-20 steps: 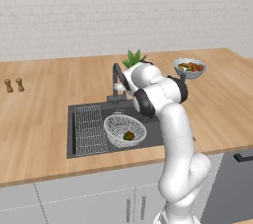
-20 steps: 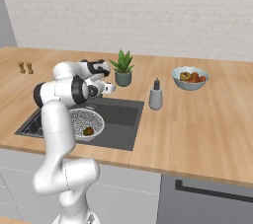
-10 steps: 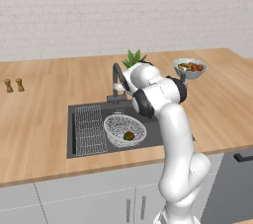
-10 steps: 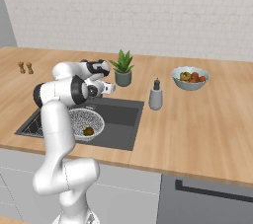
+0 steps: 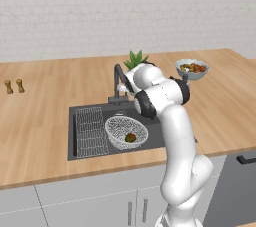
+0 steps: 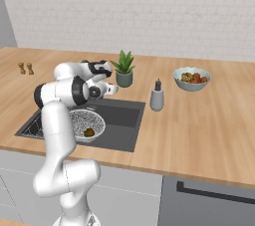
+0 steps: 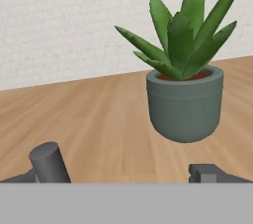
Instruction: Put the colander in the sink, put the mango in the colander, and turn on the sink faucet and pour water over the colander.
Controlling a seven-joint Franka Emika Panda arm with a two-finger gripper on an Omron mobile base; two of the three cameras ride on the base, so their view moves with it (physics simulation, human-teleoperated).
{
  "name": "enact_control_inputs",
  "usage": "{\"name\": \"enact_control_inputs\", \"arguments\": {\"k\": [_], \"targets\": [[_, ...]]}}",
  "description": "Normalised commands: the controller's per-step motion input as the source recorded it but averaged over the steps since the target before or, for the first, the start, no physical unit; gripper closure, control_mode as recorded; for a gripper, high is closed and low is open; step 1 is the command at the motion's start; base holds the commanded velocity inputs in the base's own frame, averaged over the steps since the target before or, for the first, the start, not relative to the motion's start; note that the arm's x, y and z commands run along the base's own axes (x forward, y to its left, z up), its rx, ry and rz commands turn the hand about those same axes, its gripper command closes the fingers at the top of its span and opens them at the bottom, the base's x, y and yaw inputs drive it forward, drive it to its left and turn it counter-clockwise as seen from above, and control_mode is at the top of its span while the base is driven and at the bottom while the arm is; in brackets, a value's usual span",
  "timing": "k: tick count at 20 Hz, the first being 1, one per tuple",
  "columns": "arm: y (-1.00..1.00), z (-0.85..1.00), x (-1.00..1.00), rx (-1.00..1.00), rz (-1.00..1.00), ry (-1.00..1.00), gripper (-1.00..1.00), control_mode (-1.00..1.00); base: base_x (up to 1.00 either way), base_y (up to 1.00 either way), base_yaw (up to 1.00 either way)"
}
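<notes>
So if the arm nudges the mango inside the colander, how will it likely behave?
The mango is small, oval and smooth-looking, so it would probably roll rather than slide. It lies low in the colander, whose curved mesh walls should likely steer it back to the bottom. It looks firm, so a light push probably would not dent it.

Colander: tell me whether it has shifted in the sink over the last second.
No. The colander sits in the same spot in the sink, right beside the ribbed rack, with the mango inside.

Matt wood-grain tabletop (image 5: 45, 121), dark matt sink (image 5: 80, 113). White wire-mesh colander (image 5: 126, 132). Smooth matt grey pot (image 7: 184, 102).
</notes>
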Motion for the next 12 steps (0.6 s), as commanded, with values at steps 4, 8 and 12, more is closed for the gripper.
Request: {"name": "enact_control_inputs", "arguments": {"k": [4, 8, 12], "targets": [[-0.49, 0.00, 0.00, 0.00, 0.00, 0.00, -1.00, -1.00, 0.00, 0.00, 0.00], [-0.69, 0.00, 0.00, 0.00, 0.00, 0.00, -1.00, -1.00, 0.00, 0.00, 0.00], [-0.85, 0.00, 0.00, 0.02, 0.00, 0.00, -1.00, -1.00, 0.00, 0.00, 0.00]]}}
